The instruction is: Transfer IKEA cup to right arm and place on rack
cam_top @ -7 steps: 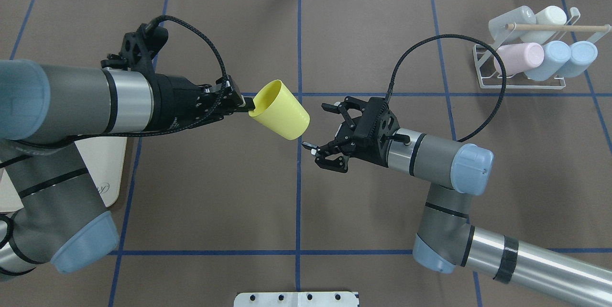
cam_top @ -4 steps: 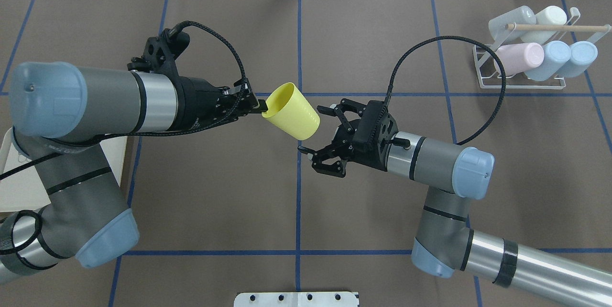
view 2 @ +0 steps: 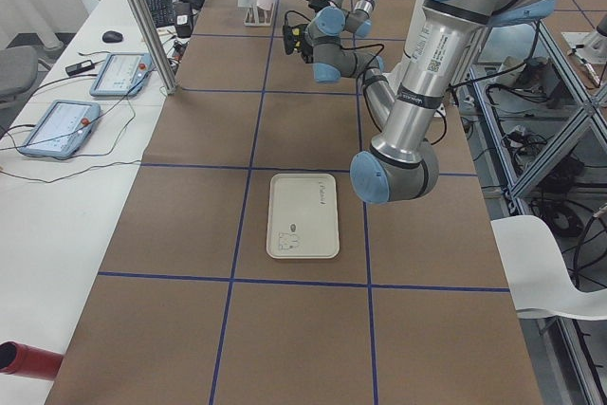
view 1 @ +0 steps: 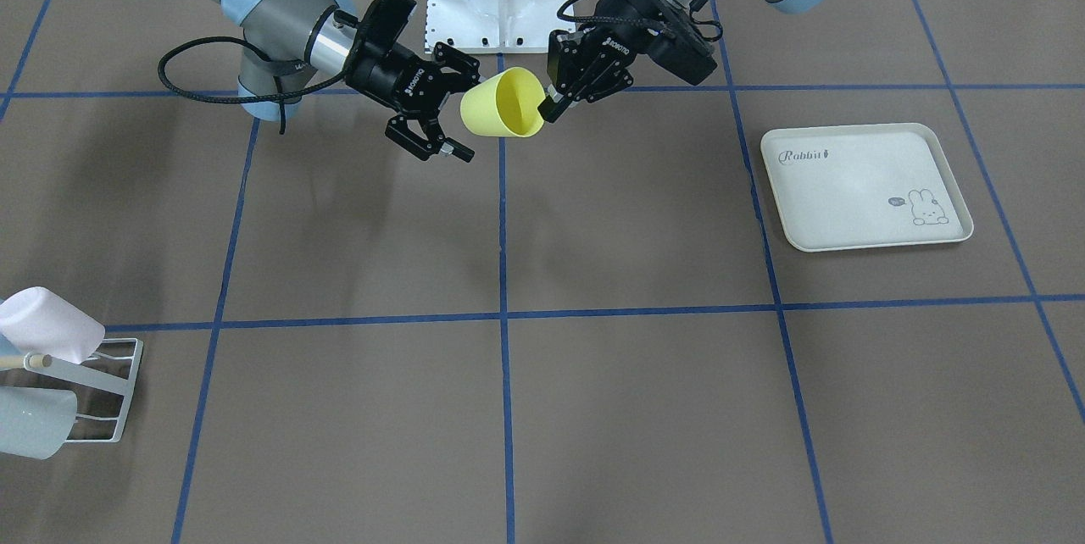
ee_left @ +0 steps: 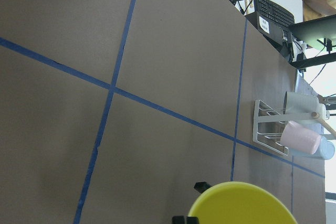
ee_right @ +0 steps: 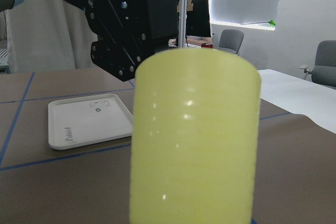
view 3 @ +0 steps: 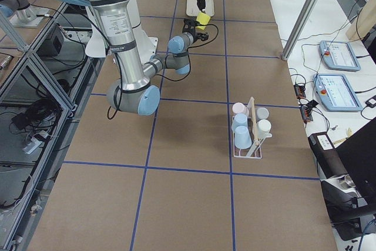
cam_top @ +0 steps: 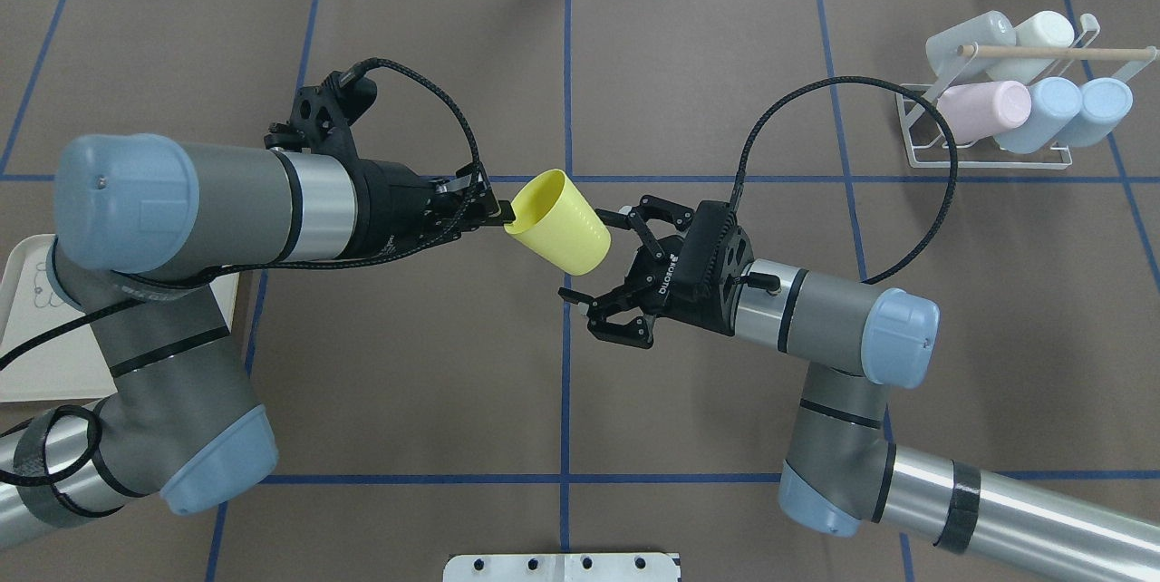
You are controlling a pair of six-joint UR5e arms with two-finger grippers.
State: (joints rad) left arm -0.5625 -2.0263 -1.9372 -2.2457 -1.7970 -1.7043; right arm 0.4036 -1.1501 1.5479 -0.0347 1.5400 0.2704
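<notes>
Moved since a second back: IKEA cup (cam_top: 557, 222), carried rightward by the left end effector (cam_top: 497, 216), its base now between the fingers of the right end effector (cam_top: 589, 254).

- Cup: one, yellow, held aloft over the middle of the table (cam_top: 689, 65), tipped sideways with its base offered for the hand-over.
- Left end effector: pinching the rim.
- Right end effector: spread around the base; contact cannot be told.
- Rack (cam_top: 988, 163): one, well apart at the far right, carrying five pastel cups (cam_top: 983, 106).
- Tray (view 1: 848, 188): one.

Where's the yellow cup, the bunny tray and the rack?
yellow cup (cam_top: 557, 224), overhead view, on its side wall.
bunny tray (view 1: 856, 188), front-facing view, on its bare floor.
rack (cam_top: 1119, 52), overhead view, on its wooden rod.
</notes>
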